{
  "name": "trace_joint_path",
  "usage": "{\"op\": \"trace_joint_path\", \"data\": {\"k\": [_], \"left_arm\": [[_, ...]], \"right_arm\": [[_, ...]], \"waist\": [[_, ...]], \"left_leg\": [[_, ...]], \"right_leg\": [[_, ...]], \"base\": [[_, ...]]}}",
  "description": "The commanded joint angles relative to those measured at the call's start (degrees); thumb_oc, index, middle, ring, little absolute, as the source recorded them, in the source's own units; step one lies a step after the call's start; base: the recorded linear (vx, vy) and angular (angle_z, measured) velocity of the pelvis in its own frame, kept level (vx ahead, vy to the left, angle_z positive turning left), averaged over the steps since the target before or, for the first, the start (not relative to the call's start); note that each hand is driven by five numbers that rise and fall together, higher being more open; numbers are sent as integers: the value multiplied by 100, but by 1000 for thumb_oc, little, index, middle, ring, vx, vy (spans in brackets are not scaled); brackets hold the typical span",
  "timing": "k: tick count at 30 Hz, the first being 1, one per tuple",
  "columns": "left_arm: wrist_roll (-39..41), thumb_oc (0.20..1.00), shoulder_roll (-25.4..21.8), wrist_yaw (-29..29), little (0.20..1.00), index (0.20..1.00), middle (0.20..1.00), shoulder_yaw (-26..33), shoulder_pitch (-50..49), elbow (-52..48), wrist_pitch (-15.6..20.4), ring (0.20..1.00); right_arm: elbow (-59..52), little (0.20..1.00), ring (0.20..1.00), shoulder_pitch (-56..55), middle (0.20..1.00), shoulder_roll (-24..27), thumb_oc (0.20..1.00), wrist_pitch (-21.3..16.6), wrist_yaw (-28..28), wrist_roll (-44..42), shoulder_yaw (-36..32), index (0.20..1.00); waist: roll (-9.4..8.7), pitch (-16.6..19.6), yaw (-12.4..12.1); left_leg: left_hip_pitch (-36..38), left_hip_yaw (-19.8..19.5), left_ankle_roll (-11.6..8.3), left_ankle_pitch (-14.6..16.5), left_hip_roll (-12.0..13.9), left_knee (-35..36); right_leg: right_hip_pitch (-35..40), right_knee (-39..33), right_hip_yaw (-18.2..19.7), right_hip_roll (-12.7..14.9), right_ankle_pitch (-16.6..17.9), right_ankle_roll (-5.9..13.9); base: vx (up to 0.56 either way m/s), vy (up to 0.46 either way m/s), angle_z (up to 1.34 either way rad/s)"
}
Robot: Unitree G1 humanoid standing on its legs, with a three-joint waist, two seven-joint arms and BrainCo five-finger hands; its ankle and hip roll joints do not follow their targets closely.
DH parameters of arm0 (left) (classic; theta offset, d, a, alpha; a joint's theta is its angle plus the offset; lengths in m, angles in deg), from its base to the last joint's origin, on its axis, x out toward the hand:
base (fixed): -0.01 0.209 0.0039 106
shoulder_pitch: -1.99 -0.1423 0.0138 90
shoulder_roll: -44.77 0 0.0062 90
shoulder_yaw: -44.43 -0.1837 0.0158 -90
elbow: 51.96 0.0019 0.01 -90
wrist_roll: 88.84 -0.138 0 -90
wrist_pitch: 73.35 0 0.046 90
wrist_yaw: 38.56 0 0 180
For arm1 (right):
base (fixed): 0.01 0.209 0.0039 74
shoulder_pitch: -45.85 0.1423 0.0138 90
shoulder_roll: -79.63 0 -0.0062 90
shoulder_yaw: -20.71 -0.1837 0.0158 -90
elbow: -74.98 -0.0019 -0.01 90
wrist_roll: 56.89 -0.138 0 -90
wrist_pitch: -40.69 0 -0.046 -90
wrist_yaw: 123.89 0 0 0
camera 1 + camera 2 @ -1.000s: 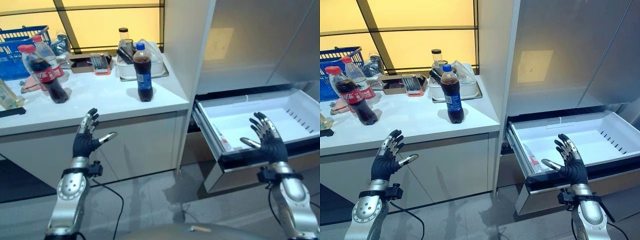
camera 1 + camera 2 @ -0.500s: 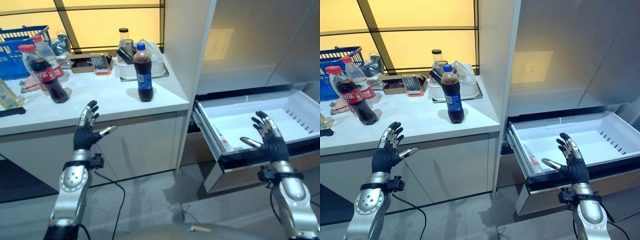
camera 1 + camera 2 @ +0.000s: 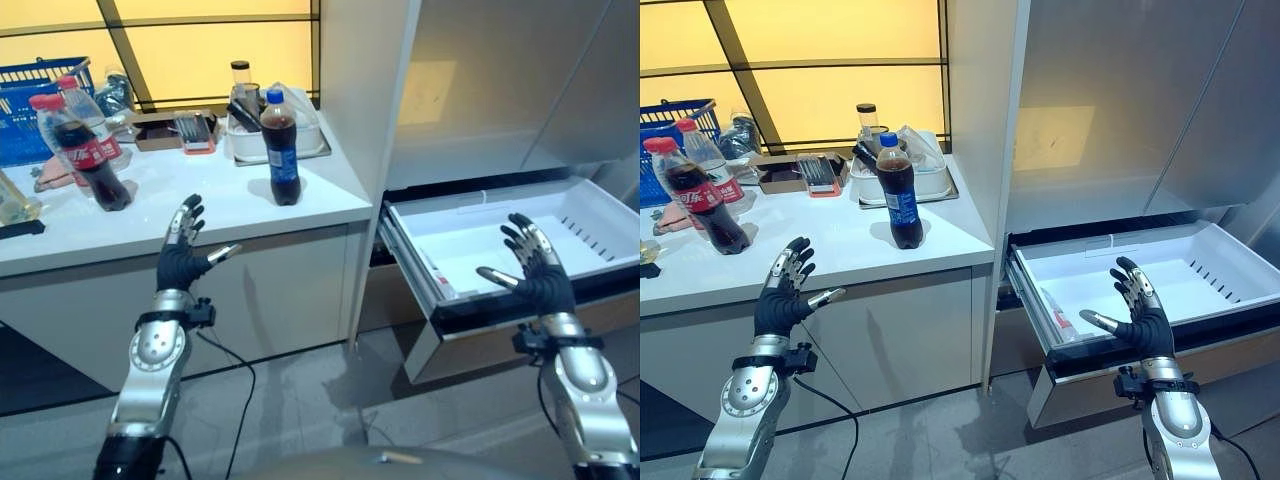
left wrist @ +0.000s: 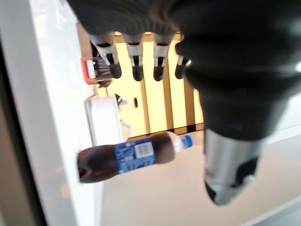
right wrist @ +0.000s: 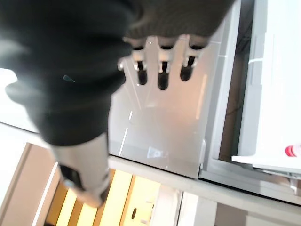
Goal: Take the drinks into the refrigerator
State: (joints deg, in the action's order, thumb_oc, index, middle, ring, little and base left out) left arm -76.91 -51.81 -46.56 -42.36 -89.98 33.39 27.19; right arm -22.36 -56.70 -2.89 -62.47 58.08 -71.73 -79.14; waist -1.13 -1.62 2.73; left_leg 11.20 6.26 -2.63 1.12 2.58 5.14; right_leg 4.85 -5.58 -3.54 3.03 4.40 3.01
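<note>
Both hands empty, fingers spread: left hand (image 3: 180, 262) near the worktop (image 3: 200, 205) edge, right hand (image 3: 540, 280) by the open drawer (image 3: 500, 225). Blue-label cola bottle (image 3: 280, 150) stands upright on the worktop; a sloppy reach could topple it.

Head stereo downward; close wrist views along hands.

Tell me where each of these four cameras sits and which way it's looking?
Left eye, on the head: looks down at the white counter, blue-label cola bottle and open drawer; both arms show.
Right eye: same scene, slightly shifted.
Left wrist: looks past the open left hand at that bottle.
Right wrist: looks past the open right hand at the refrigerator door.
</note>
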Motion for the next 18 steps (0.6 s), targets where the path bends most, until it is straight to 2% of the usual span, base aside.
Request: {"op": "trace_joint_path", "data": {"k": [1, 10, 18], "left_arm": [[-211, 1000, -349, -194, 1000, 1000, 1000, -72, 816, 473, 233, 1000], [-329, 1000, -641, -502, 1000, 1000, 1000, -178, 1656, 1253, 82, 1000], [-187, 1000, -690, -662, 1000, 1000, 1000, -239, 2078, 1753, -3, 1000]], "right_arm": [[17, 1000, 1000, 591, 1000, 83, 1000, -231, -68, 16, -16, 1000], [17, 1000, 1000, 711, 1000, 197, 1000, -157, 31, -112, 173, 1000], [-42, 1000, 1000, 692, 1000, 234, 1000, -115, 106, -207, 263, 1000]], "waist": [[-166, 26, 149], [-122, 76, 266], [-96, 74, 364]], "left_leg": [[-37, -233, 211, 168, -222, -14], [50, -132, 196, 243, -216, -14], [85, -44, 200, 227, -219, -14]], "right_leg": [[546, 58, -83, 90, -310, 215], [577, 58, 16, 72, -333, 232], [552, 68, 91, 63, -294, 234]], "base": [[0, 0, 0], [14, 8, -3], [8, 5, -5]]}}
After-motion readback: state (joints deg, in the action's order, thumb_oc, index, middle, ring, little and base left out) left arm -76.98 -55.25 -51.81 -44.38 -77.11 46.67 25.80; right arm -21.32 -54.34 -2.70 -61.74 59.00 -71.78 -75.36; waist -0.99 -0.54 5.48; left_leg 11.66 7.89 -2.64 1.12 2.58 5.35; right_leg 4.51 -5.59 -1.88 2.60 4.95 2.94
